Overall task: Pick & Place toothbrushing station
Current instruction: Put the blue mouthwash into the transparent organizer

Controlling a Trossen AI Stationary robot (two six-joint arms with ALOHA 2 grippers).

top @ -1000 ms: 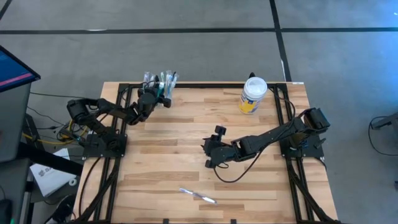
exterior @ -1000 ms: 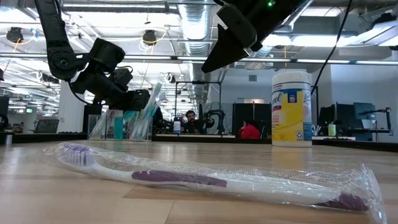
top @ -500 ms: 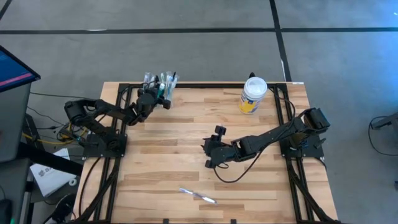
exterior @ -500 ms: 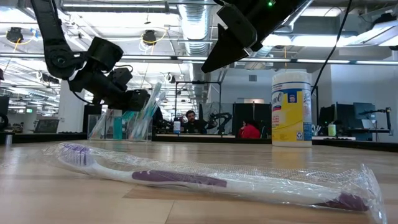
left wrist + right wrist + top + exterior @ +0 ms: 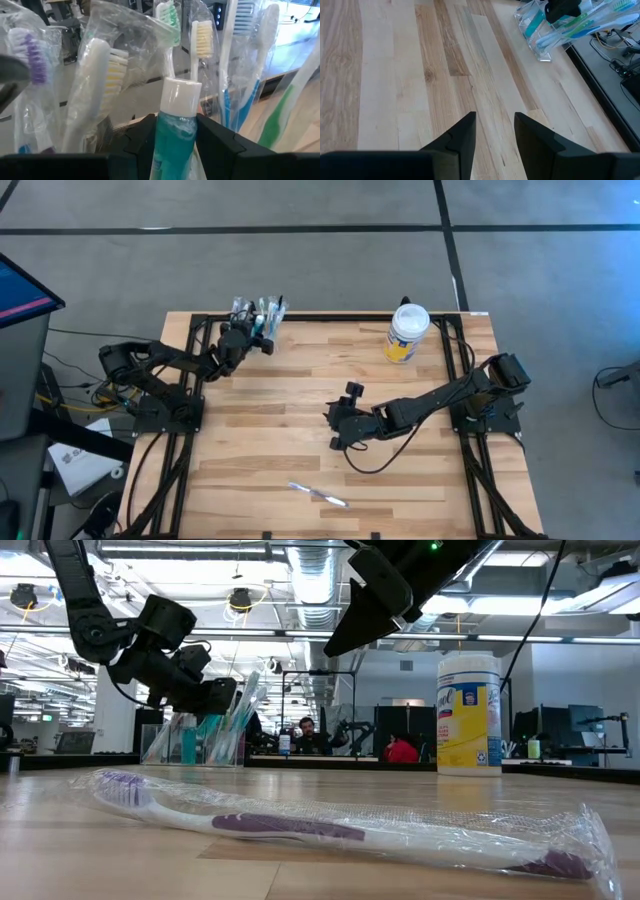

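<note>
The toothbrushing station stands at the table's far left: a clear cup holding several wrapped toothbrushes in white, blue and green. It also shows in the right wrist view. My left gripper is at the station, shut on an upright teal tube with a white cap. My right gripper is open and empty above the middle of the table. I cannot make out a tiny bottle. My left gripper pinches the teal tube's body just below its white cap between its two fingers. The fingers come in about level from the table's left side. The tube stands upright, cap up; its lower end is hidden.
A white-lidded wipes jar with a yellow label stands at the far right. A wrapped purple-and-white toothbrush lies flat near the near edge, close to the low camera. Bare wood lies between the arms.
My left gripper has risen slightly beside the station. My right arm has kept still.
</note>
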